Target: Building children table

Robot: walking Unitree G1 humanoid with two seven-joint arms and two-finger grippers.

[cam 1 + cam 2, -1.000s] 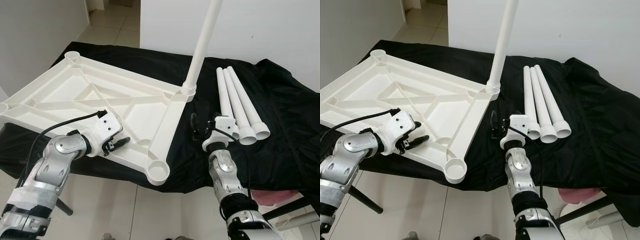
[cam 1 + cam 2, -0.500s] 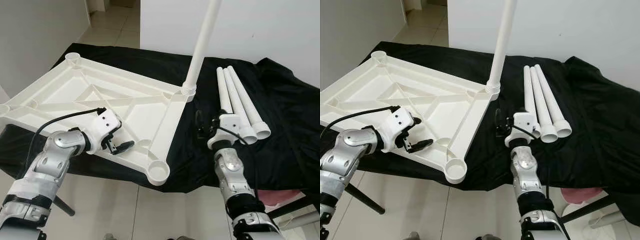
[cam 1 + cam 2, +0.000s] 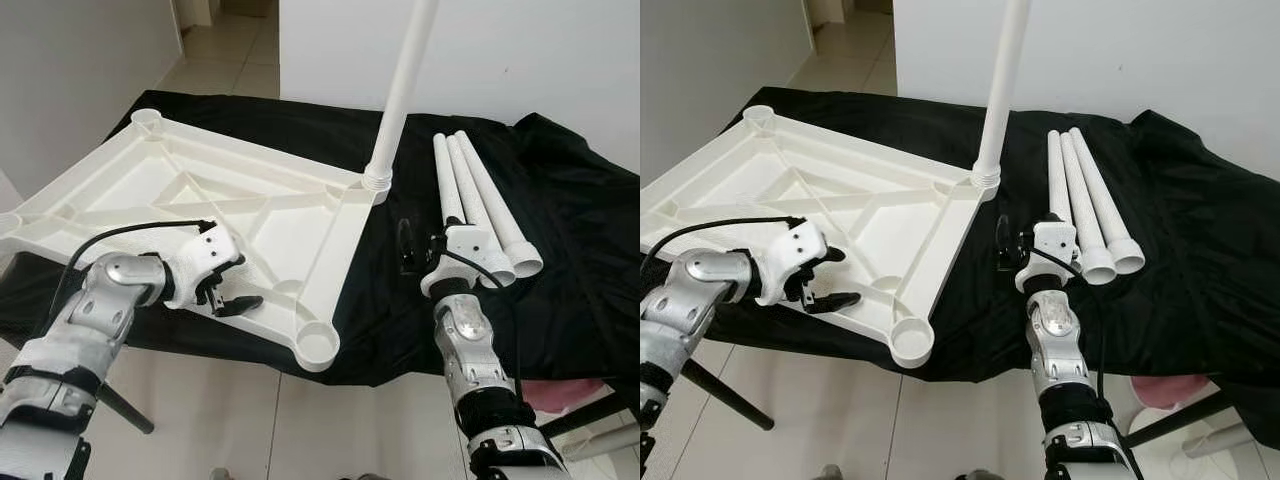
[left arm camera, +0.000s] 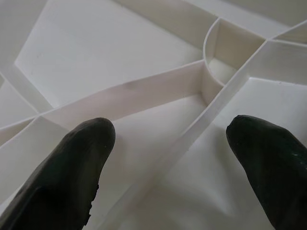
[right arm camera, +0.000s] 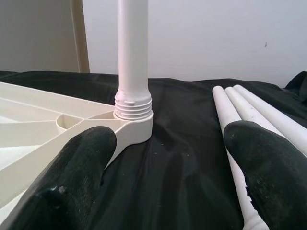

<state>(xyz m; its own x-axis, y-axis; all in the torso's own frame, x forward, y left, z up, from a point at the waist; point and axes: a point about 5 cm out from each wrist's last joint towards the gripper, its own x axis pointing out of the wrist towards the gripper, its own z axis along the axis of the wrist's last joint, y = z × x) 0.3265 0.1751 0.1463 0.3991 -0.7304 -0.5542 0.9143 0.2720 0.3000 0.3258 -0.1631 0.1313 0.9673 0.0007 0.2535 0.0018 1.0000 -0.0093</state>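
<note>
The upturned white ribbed plastic tabletop (image 3: 200, 190) lies under the spread left gripper (image 3: 228, 292). Three loose white plastic legs (image 3: 1085, 205) rest just beside the right gripper (image 5: 168, 158), fingers apart.

Head stereo pair: high, looks fwd + down over black-draped worktop (image 3: 560, 250); both eyes share same scene, right eye shifted slightly.
L wrist cam: very close, looks along left gripper (image 4: 168, 158), fingers apart, straight onto ribbed underside of white tabletop (image 4: 96, 52).
R wrist cam: low, near cloth level, looks along right gripper (image 5: 168, 163), fingers apart, toward upright leg (image 5: 133, 57) in corner socket; loose legs (image 5: 249, 108) beside. Shares leg + loose legs w/ head views.
</note>
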